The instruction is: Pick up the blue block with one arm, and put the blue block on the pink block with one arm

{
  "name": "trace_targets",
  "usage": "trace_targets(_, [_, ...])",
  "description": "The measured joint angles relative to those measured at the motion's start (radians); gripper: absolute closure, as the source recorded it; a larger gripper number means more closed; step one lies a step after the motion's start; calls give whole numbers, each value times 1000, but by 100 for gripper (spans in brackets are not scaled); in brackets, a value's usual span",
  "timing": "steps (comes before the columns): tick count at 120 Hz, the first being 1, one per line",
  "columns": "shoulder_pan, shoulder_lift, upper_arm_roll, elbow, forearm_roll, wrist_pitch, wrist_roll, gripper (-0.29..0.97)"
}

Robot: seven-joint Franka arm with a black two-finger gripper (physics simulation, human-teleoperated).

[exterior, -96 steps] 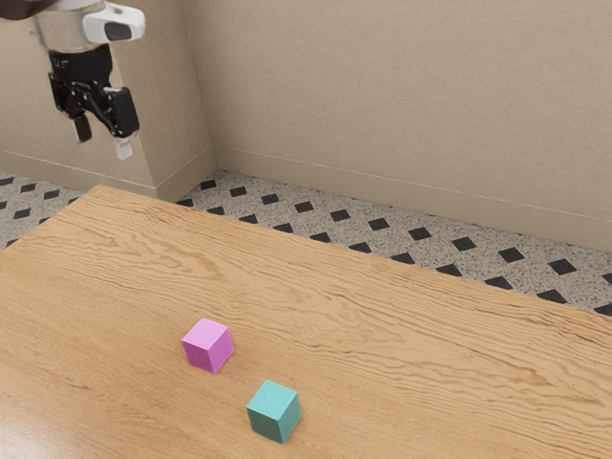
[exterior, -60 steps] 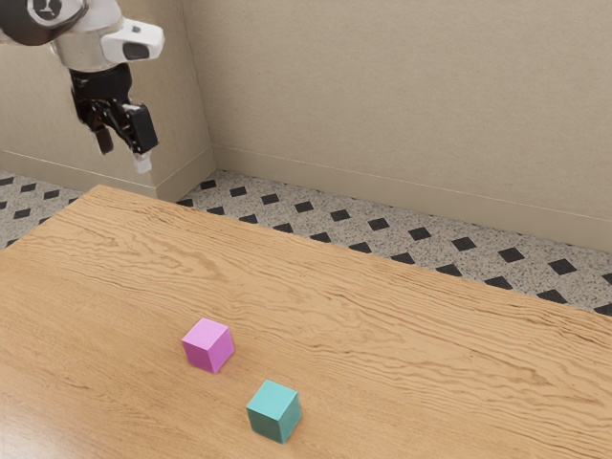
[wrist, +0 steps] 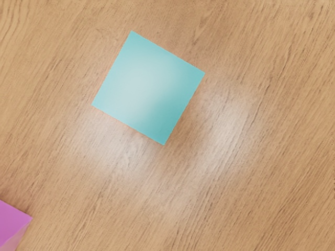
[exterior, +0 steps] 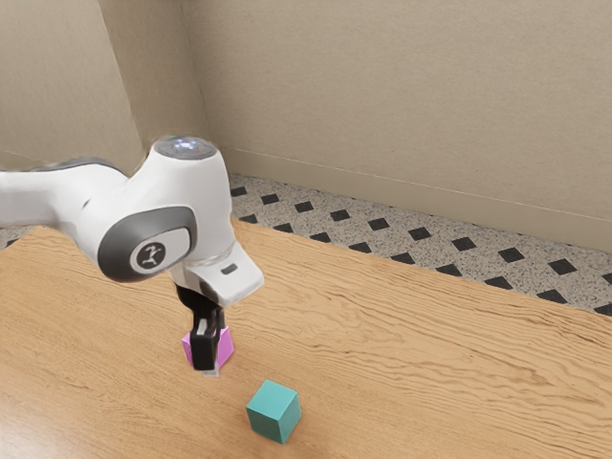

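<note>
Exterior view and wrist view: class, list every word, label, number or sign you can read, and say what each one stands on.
No words or numbers can be read.
A white emblem sits on the dark grey round cap of the arm's joint: a symbol, not legible letters.
The blue block, pink block and table are plain and unmarked.

Bare worktop [exterior: 430,325] rings the blue block [exterior: 273,411] on all sides, leaving every face open to approach. The pink block [exterior: 224,348] stands near it but apart, the one obstacle close by.
</note>
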Motion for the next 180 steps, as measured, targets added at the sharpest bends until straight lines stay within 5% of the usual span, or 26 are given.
trace_targets(37, [-9,118,-54,-21,-81,236,230,0])
trace_targets(180, [13,412,-59,-53,-104,537,549,0])
